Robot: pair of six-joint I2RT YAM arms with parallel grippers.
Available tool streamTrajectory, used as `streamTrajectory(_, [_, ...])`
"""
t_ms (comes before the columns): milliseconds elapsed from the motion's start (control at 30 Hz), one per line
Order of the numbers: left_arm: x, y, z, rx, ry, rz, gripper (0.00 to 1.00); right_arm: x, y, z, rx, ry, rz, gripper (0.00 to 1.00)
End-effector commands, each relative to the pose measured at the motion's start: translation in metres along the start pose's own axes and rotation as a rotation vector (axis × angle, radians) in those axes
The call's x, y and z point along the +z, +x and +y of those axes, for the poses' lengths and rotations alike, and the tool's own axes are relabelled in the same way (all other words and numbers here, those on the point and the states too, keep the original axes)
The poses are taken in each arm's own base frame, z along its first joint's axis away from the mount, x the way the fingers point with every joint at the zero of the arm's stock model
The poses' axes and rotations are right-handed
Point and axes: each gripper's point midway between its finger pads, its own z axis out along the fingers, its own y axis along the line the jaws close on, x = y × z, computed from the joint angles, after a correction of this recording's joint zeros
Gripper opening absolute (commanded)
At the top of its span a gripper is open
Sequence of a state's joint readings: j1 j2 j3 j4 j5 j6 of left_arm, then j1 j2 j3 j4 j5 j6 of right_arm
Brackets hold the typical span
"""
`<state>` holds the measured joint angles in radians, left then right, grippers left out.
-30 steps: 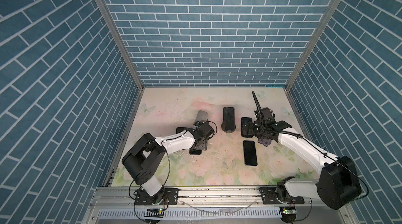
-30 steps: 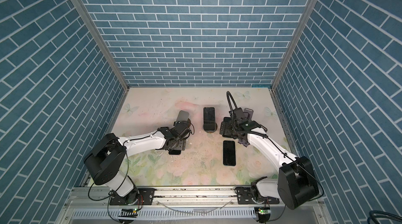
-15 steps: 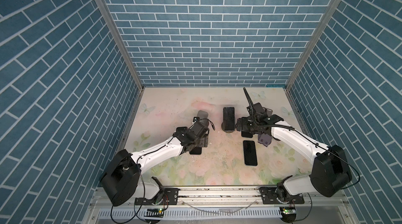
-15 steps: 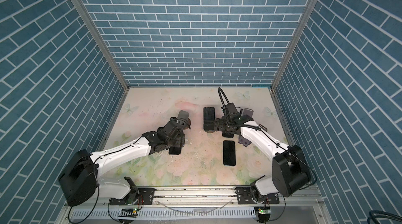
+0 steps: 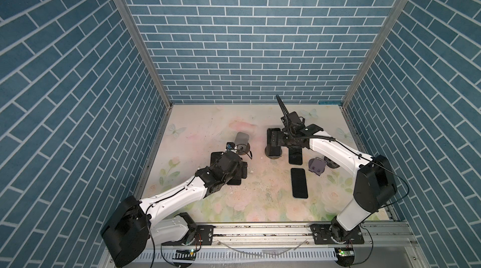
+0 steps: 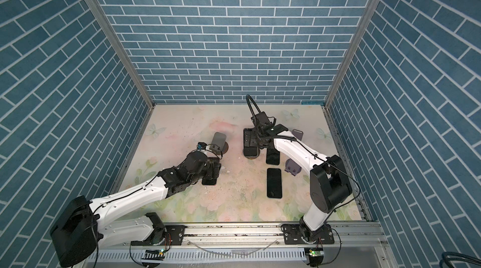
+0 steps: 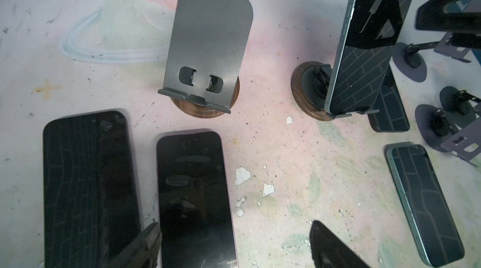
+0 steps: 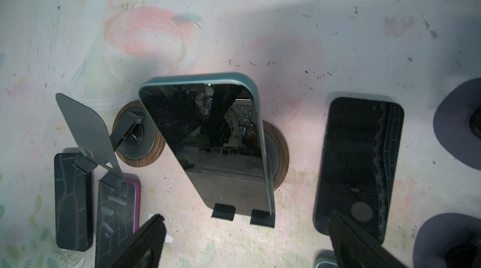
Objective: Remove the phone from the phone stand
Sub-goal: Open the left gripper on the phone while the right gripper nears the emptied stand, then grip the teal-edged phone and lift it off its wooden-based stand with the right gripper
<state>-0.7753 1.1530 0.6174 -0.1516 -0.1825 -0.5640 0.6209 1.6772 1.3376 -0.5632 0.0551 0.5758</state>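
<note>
While the phone (image 8: 208, 136) leans on its phone stand (image 8: 279, 154), right hand (image 8: 246, 216) spread wide before it, apparently for grasping; left hand (image 7: 235, 225) wide, empty.

Left pincer (image 7: 235, 230) fingers (image 7: 145, 248), mostly cropped by the wrist view's edge.

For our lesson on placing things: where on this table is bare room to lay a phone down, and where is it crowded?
Bare: back-left table, between rear wall and empty stand; also the front strip by the rail. Crowded: right-centre, around the standing phone, flat phones and purple stands.
</note>
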Motion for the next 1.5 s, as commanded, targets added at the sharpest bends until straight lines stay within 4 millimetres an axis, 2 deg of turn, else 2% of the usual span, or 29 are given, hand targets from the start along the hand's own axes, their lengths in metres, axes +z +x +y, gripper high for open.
streamTrajectory(0, [-0.008,-0.012,0.006,-0.001,-0.014,-0.074,0.91,-0.002,-0.011,0.005,-0.052,0.039,-0.012,0.99])
streamTrajectory(300, [-0.02,-0.01,0.021,-0.012,-0.047,-0.119,0.93,0.012,-0.025,0.016,-0.084,0.052,-0.015,0.99])
streamTrajectory(600, [-0.018,-0.002,0.027,-0.01,-0.067,-0.104,0.94,0.026,-0.033,0.017,-0.103,0.115,-0.015,0.99])
streamTrajectory(833, [-0.015,-0.005,0.025,0.008,-0.065,-0.106,0.95,0.031,-0.036,0.013,-0.107,0.167,-0.024,0.98])
streamTrajectory(1467, [-0.012,0.001,0.028,0.02,-0.079,-0.094,0.96,0.042,-0.035,0.011,-0.088,0.216,-0.023,0.85])
